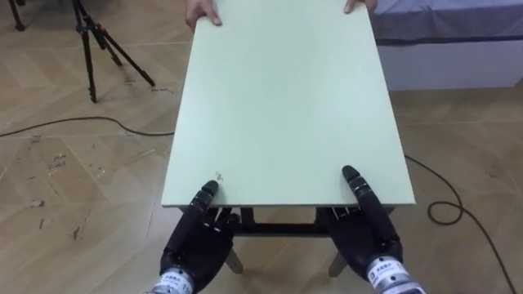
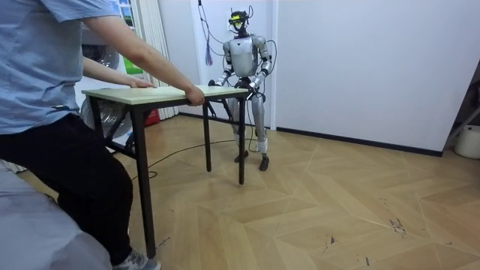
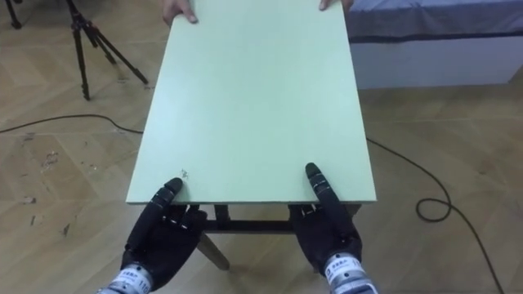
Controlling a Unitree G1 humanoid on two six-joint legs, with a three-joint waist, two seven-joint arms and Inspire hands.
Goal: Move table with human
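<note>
Table (image 1: 286,106), pale green: left hand (image 1: 194,245) and right hand (image 1: 368,237) clamp its near edge, thumbs on top, fingers curled beneath; person's hands (image 1: 201,11) hold far edge. Tiny scribble (image 1: 219,174) unreadable.

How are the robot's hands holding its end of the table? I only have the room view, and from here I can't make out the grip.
Observer: In the eye views the left hand and the right hand each clamp the near edge of the table. One digit lies on top and the rest curl underneath.
Operator: Good. Is there anything on the floor beside the table?
Observer: A dark tripod stands on the robot's left, off the table's far left corner.
Operator: And on the other side?
Observer: A bed with a grey cover lies just beyond the far right corner.
</note>
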